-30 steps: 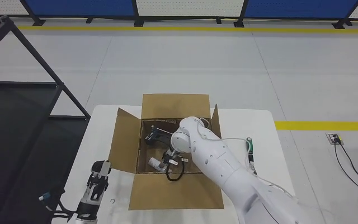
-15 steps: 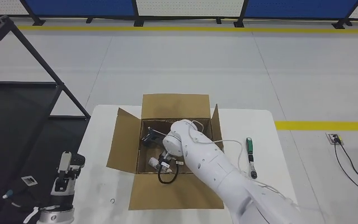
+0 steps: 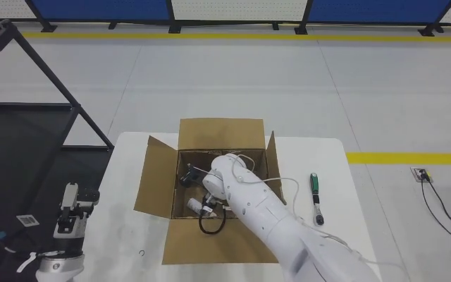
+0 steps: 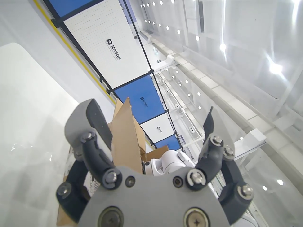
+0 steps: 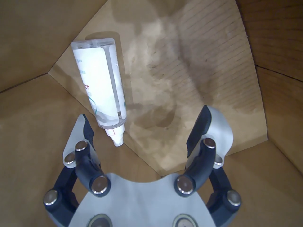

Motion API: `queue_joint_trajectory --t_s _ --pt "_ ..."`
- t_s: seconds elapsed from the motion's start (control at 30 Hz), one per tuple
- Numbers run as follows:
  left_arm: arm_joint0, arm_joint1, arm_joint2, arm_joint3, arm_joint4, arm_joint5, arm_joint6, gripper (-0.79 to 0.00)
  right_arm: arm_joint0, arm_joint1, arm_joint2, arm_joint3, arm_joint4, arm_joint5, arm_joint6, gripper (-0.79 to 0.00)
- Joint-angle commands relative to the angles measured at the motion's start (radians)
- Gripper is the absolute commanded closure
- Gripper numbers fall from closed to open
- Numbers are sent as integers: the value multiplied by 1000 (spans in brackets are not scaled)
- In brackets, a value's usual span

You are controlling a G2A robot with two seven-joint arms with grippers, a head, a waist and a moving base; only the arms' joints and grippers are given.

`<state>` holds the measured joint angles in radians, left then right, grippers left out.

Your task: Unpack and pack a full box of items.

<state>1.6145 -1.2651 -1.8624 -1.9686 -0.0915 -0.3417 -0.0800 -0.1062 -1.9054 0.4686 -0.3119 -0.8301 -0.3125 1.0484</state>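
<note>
Left gripper (image 4: 151,106) jaws apart, pointing upward; right gripper (image 5: 144,113) jaws apart, pointing downward

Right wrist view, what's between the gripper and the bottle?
Nothing: only bare box floor lies between the open right gripper and the bottle, in the right wrist view.

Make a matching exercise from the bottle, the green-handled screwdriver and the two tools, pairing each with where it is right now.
Things:
1. bottle
2. green-handled screwdriver
3. left tool
4. right tool

Places:
A. open, inside the box
B. lying on the table beside the box
C. lying on the box floor
D. open, outside the box, aimed upward

Pairs: 1-C, 2-B, 3-D, 4-A
</note>
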Motion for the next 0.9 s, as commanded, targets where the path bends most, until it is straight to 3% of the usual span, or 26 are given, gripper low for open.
queue_joint_trajectory --t_s 0.0,0.5,0.87 --pt "-2 0 -2 1 -6 1 -2 -785 1 -7 -6 13 -16 5 -13 -785" --pt "2 -4 1 -5 -16 -3 -5 -785 30 -40 -2 97 -52 110 -65 -785" --pt "17 -8 10 -11 0 -17 11 -785 15 -47 -18 92 -100 -51 -58 -785"
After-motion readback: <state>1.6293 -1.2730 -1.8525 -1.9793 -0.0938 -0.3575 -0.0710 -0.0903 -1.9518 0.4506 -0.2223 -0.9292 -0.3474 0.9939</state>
